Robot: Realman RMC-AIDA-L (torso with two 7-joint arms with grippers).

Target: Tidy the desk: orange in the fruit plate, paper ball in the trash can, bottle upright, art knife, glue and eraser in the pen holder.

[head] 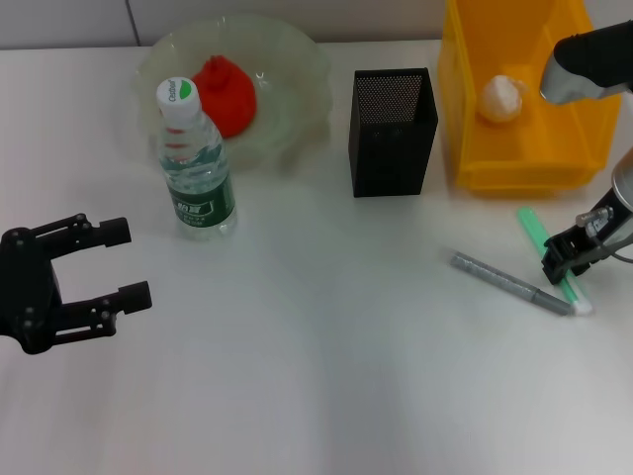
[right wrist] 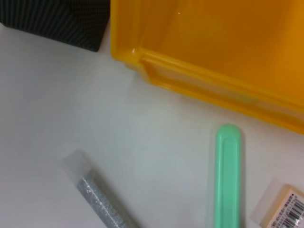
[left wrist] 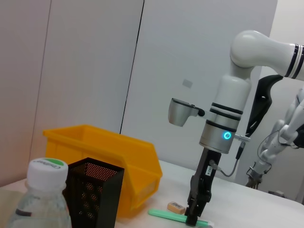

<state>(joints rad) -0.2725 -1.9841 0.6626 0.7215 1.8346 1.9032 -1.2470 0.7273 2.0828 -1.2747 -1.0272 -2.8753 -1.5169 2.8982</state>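
In the head view, the orange (head: 226,94) is seen lying in the fruit plate (head: 297,69), the paper ball (head: 500,98) rests inside the trash can (head: 475,148), and the bottle (head: 194,163) stands upright just before the plate, so those three steps are judged done. The pen holder (head: 393,132) appears to hold nothing yet; the green art knife (head: 534,230) and the grey glue stick (head: 509,283) lie on the table (head: 316,396) before the bin. The right gripper (head: 566,265) is lowered onto the knife near its nearer end, and its jaws are closed on it. The left gripper (head: 124,265) hangs idle over the table's left side, its jaws spread and nothing between them. In the left wrist view, the right gripper (left wrist: 194,216) is seen planted on the green knife (left wrist: 164,215), with the eraser (left wrist: 176,207) just beyond it. In the right wrist view, the knife (right wrist: 228,175), the glue stick (right wrist: 102,202) and the barcoded eraser (right wrist: 285,211) are shown on the table beside the yellow bin (right wrist: 199,80). Three items are thus judged left to be put away.
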